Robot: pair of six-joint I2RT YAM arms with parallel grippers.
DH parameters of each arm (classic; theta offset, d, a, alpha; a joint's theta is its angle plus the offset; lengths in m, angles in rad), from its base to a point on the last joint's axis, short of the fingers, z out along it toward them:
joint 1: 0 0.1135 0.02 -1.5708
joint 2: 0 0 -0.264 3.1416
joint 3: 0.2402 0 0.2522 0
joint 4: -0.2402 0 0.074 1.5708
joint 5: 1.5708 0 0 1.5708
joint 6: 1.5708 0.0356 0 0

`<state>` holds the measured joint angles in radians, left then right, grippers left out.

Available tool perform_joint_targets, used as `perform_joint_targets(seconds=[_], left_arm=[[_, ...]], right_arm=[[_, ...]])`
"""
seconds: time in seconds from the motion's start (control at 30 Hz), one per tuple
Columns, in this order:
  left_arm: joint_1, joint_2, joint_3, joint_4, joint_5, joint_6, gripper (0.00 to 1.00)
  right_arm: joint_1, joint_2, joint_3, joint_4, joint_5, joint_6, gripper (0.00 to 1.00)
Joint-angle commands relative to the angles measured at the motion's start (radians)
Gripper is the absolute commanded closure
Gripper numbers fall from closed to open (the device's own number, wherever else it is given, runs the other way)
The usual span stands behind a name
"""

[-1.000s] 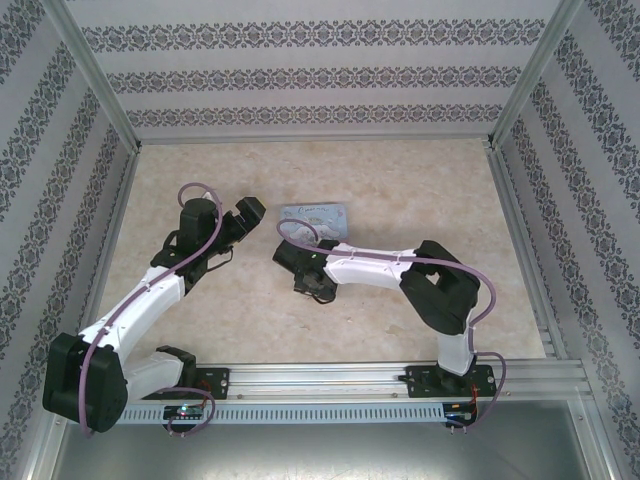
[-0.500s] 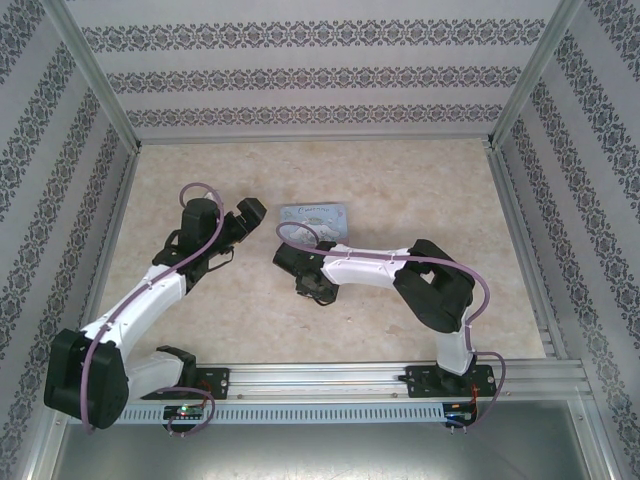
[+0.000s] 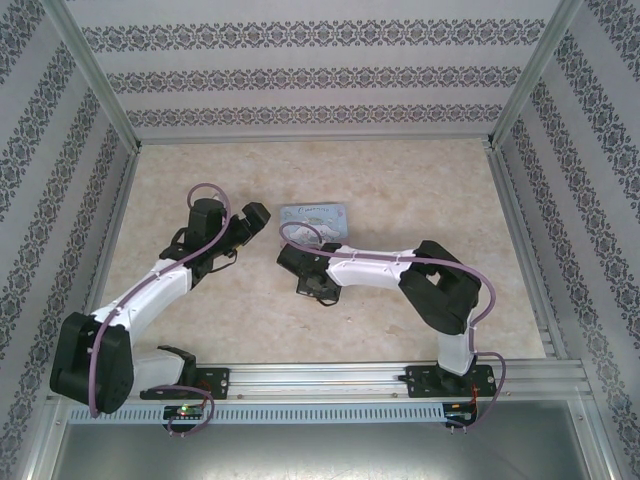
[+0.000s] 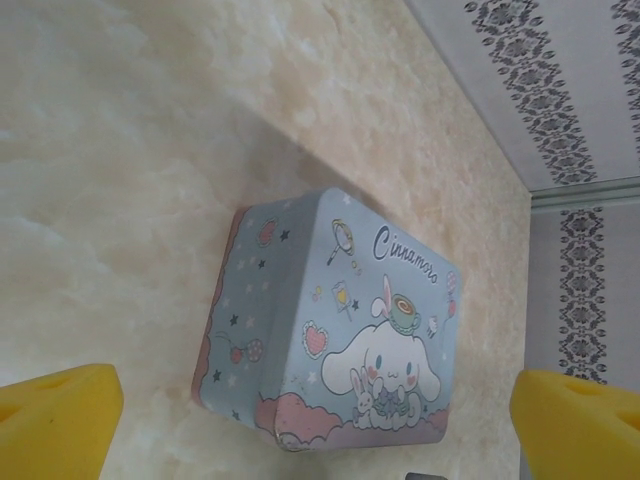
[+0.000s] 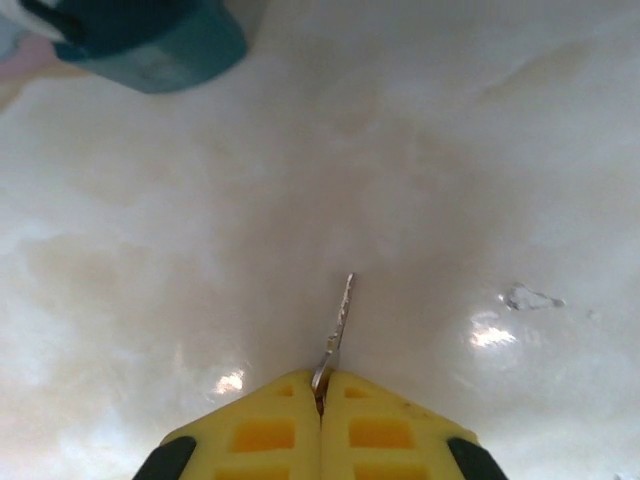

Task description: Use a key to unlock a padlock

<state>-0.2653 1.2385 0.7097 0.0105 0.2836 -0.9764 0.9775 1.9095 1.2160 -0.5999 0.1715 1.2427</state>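
The key (image 5: 336,332) juts lengthwise from the clamped right gripper (image 5: 320,388), tip leaning right; left gripper (image 4: 318,420) gapes.

The key (image 5: 342,308) looks silvery metal, the table (image 5: 470,170) glossy, smooth and marble-patterned.

My right gripper (image 5: 321,388) at 6 o'clock: yellow pads pressed together, pinching the key (image 5: 341,318) by its near end. The thin blade pokes out toward 12, leaning slightly toward 1, over the glossy marble table (image 5: 470,160). Padlock (image 5: 150,45), a blurred teal body, sits at 11, well apart from the key
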Motion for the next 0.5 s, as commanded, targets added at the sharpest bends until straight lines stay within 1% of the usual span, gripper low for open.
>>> perform_joint_targets(seconds=[0.0,0.17,0.27,0.47], left_arm=[[0.011,0.009,0.027,-0.017,0.021,0.02,0.01],[0.011,0.013,0.047,-0.049,0.042,0.031,0.0],[0.009,0.016,0.063,-0.063,0.073,0.037,0.0],[-0.005,0.029,0.096,-0.074,0.122,0.031,0.0]], right_arm=[[-0.009,0.009,-0.073,0.051,-0.01,-0.043,1.0],[-0.009,-0.127,-0.154,0.1,0.009,-0.093,1.0],[-0.023,-0.234,-0.203,0.122,0.013,-0.144,1.0],[-0.102,-0.424,-0.308,0.169,-0.018,-0.226,1.0]])
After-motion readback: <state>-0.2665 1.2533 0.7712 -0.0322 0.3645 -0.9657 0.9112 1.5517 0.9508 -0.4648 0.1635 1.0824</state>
